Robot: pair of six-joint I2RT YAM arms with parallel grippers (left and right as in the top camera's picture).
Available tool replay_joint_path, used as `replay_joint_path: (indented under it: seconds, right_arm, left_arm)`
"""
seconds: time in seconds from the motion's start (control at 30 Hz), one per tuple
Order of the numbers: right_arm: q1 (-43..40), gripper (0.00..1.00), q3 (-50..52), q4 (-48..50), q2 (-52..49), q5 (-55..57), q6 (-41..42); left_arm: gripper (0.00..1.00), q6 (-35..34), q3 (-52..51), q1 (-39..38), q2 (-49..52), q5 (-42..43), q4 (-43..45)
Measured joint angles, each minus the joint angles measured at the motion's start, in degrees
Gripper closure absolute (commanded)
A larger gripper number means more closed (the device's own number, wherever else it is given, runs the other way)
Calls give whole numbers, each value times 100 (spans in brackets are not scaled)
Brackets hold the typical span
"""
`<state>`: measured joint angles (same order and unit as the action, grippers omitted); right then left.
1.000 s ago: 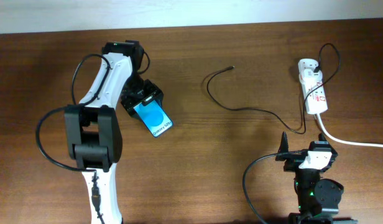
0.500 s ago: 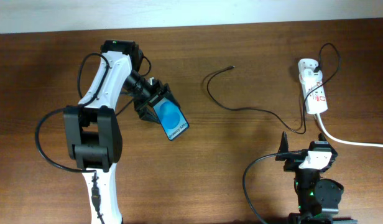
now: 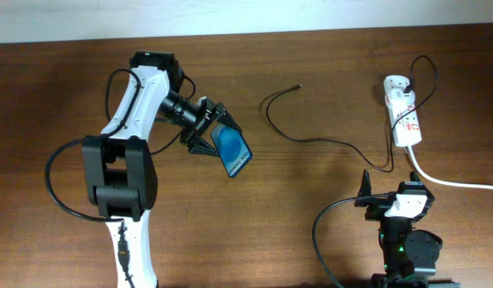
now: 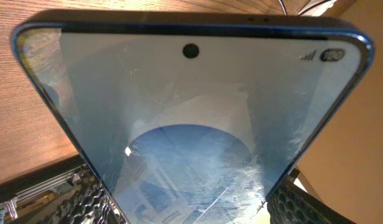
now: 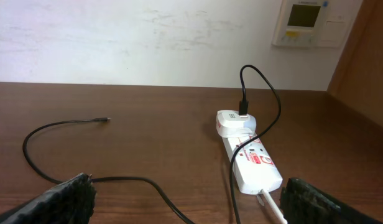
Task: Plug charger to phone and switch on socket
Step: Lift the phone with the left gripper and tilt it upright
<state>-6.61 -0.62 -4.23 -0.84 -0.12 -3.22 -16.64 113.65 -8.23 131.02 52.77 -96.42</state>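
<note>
My left gripper (image 3: 205,132) is shut on the phone (image 3: 233,150), a slim blue-framed phone with a blue screen, held tilted above the table left of centre. In the left wrist view the phone (image 4: 191,124) fills the frame between the two fingers. The charger (image 3: 310,138) is a thin black cable; its free plug tip (image 3: 298,86) lies on the table right of the phone, and its far end goes up to a white adapter on the socket (image 3: 404,112). The right wrist view shows the cable tip (image 5: 106,119) and the socket (image 5: 250,155). My right gripper (image 5: 185,205) is open and empty at the front right.
The socket's thick white cord (image 3: 454,182) runs off the right edge. The brown wooden table (image 3: 254,232) ends at a white wall at the back. A wall thermostat (image 5: 306,22) shows in the right wrist view.
My left gripper has carried the phone to the right and slightly forward, lifting and tilting it. The right arm, cable and socket have not moved.
</note>
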Motion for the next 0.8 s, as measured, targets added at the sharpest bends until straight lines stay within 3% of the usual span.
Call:
replay_joint_path:
  seconds: [0.8]
  right_arm:
    - [0,1,0,0,0,0,-2]
  left_arm:
    - [53,107,0,0,0,664,-2]
